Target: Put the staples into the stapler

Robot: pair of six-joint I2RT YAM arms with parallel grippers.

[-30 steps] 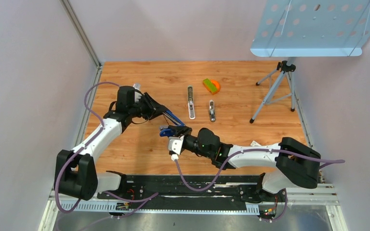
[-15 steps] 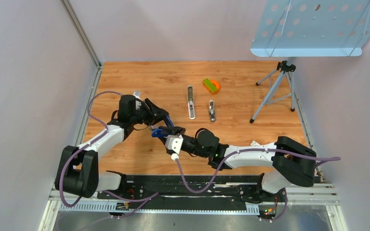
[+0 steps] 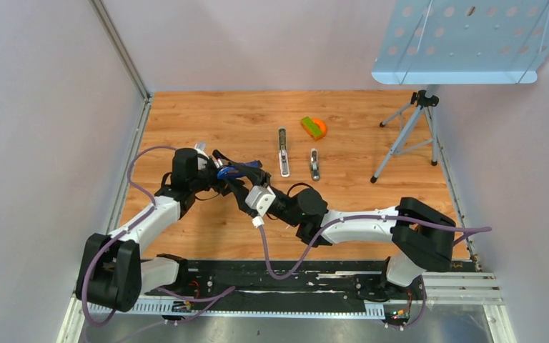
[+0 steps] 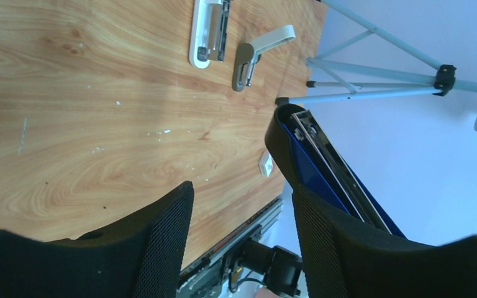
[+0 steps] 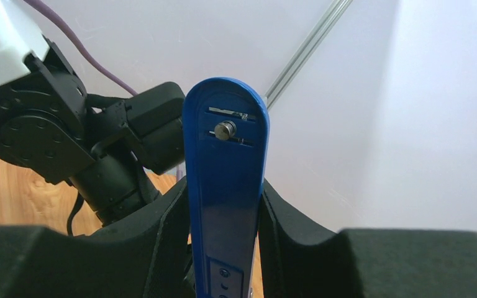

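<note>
I had the right gripper clamped on the blue stapler, while the left gripper hung spread wide just beside it over the surface.

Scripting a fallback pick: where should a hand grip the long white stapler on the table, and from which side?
Come straight down from above and close across the white stapler at mid-length. It lies flat, long and narrow, so its two long sides are probably the best opposing faces. The grey stapler beside it lies apart, leaving finger room.
</note>
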